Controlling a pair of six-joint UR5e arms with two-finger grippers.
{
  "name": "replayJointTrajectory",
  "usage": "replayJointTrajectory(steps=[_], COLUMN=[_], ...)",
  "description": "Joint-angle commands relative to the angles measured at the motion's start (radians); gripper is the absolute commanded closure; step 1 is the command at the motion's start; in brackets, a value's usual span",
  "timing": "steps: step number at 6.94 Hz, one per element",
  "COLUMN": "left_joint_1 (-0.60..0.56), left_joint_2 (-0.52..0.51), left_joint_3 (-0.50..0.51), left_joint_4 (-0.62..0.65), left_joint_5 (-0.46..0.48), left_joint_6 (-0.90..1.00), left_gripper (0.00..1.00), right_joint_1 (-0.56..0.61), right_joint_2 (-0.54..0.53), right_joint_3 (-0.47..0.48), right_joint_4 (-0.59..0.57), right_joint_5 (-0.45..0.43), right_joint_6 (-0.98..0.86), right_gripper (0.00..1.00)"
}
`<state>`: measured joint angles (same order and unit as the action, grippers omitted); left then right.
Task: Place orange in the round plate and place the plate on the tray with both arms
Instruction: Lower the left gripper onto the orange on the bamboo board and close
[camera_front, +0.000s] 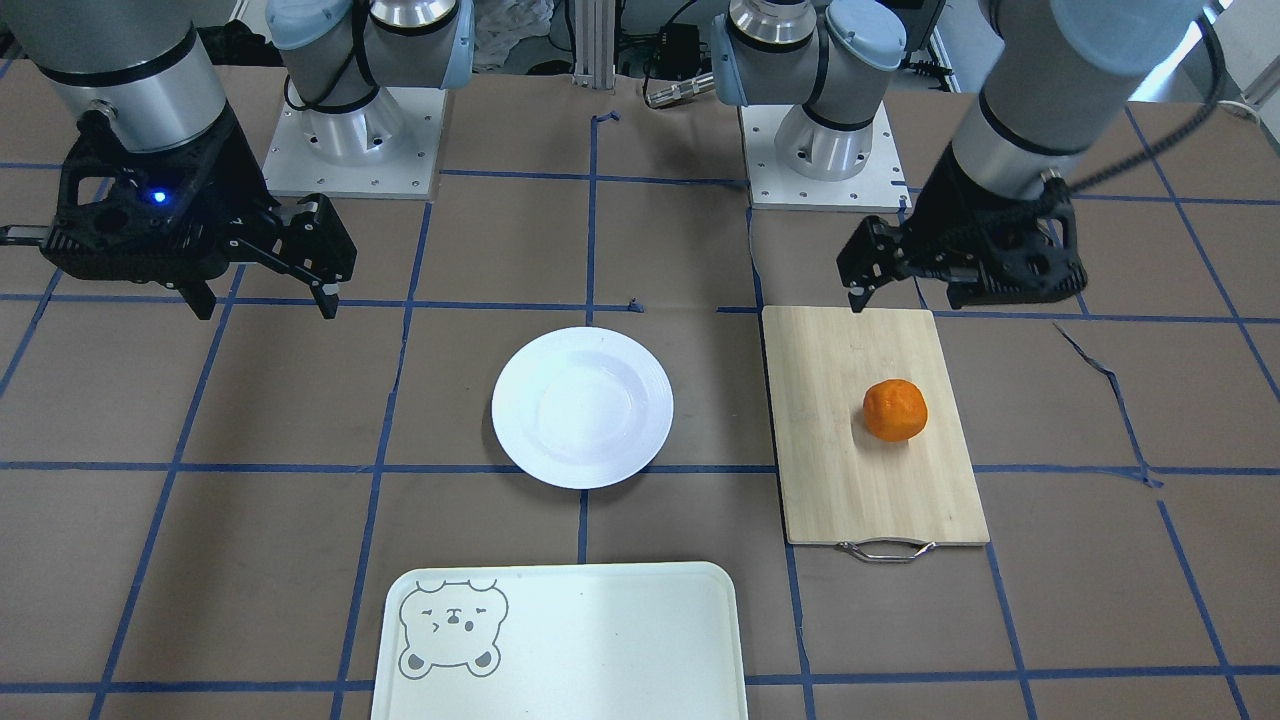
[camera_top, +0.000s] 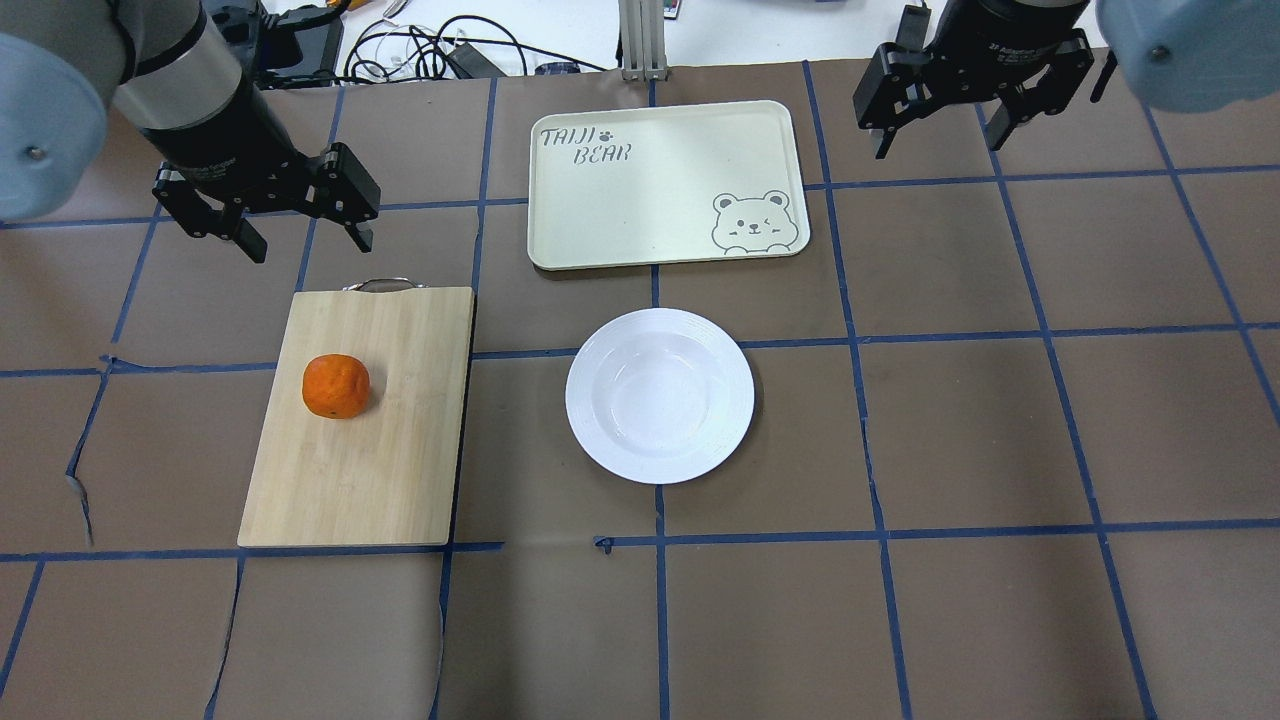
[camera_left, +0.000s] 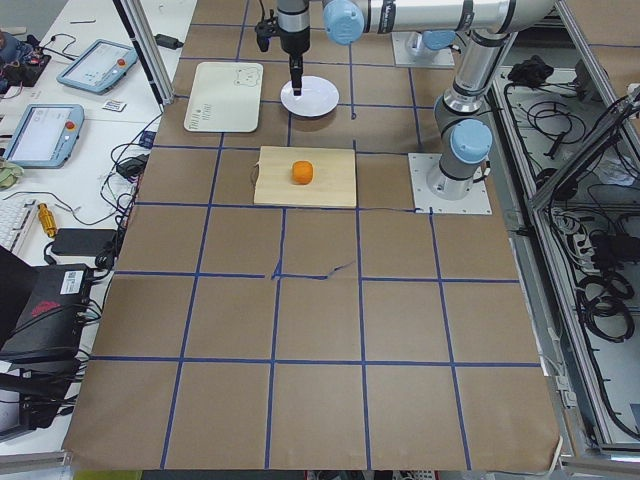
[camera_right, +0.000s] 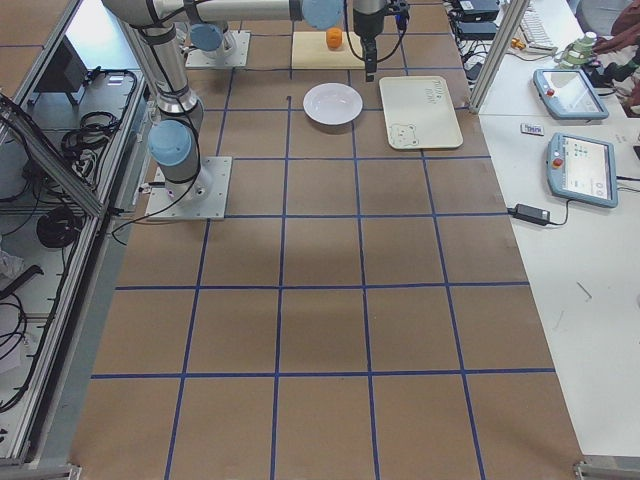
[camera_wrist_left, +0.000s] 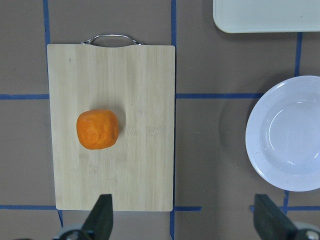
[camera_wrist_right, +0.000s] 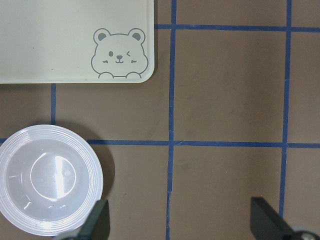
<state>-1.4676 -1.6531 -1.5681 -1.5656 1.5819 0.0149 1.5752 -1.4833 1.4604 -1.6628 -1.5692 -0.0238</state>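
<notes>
The orange (camera_top: 336, 386) (camera_front: 895, 410) (camera_wrist_left: 98, 129) lies on a bamboo cutting board (camera_top: 370, 470) on the robot's left side. The white round plate (camera_top: 659, 395) (camera_front: 582, 407) (camera_wrist_right: 49, 179) sits empty at the table's middle. Beyond it lies the cream tray (camera_top: 640, 200) (camera_front: 600, 640) (camera_wrist_right: 50, 40), its bear face in the corner nearest the plate. My left gripper (camera_top: 310, 242) (camera_front: 905, 300) (camera_wrist_left: 185, 220) hovers open and empty near the board's handle end. Off the tray's right side, my right gripper (camera_top: 940, 145) (camera_front: 266, 308) (camera_wrist_right: 181, 222) hangs open, holding nothing.
The board's metal handle (camera_top: 380, 285) points toward the far edge. Brown paper with blue tape lines (camera_top: 860, 430) covers the table. Cables and devices (camera_top: 430, 55) lie past the far edge. The two arm bases (camera_front: 350, 140) (camera_front: 820, 150) stand on the near side.
</notes>
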Motion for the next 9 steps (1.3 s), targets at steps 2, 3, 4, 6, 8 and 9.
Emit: replayJointTrajectory(steps=[2, 3, 4, 6, 8, 9], left_joint_1=[0.055, 0.058, 0.070, 0.093, 0.125, 0.131], left_joint_2=[-0.276, -0.337, -0.376, -0.407, -0.412, -0.410], left_joint_3=[-0.013, -0.023, -0.044, -0.095, -0.086, -0.084], left_joint_4=[0.189, 0.188, 0.177, 0.133, 0.002, -0.001], left_joint_5=[0.085, 0.155, 0.149, 0.145, 0.061, 0.053], left_joint_6=[0.086, 0.092, 0.091, 0.094, 0.080, 0.082], left_gripper=[0.00, 0.00, 0.00, 0.00, 0.00, 0.35], right_joint_1=[0.000, 0.000, 0.000, 0.000, 0.000, 0.000], right_joint_2=[0.000, 0.001, 0.000, -0.002, 0.000, 0.000], right_joint_3=[0.002, 0.005, 0.024, 0.029, 0.031, 0.031], right_joint_4=[0.003, 0.003, 0.000, 0.000, 0.000, 0.000], right_joint_5=[0.000, 0.000, 0.000, 0.000, 0.000, 0.000], right_joint_6=[0.001, 0.002, 0.001, 0.001, -0.004, -0.004], right_gripper=[0.00, 0.00, 0.00, 0.00, 0.00, 0.00])
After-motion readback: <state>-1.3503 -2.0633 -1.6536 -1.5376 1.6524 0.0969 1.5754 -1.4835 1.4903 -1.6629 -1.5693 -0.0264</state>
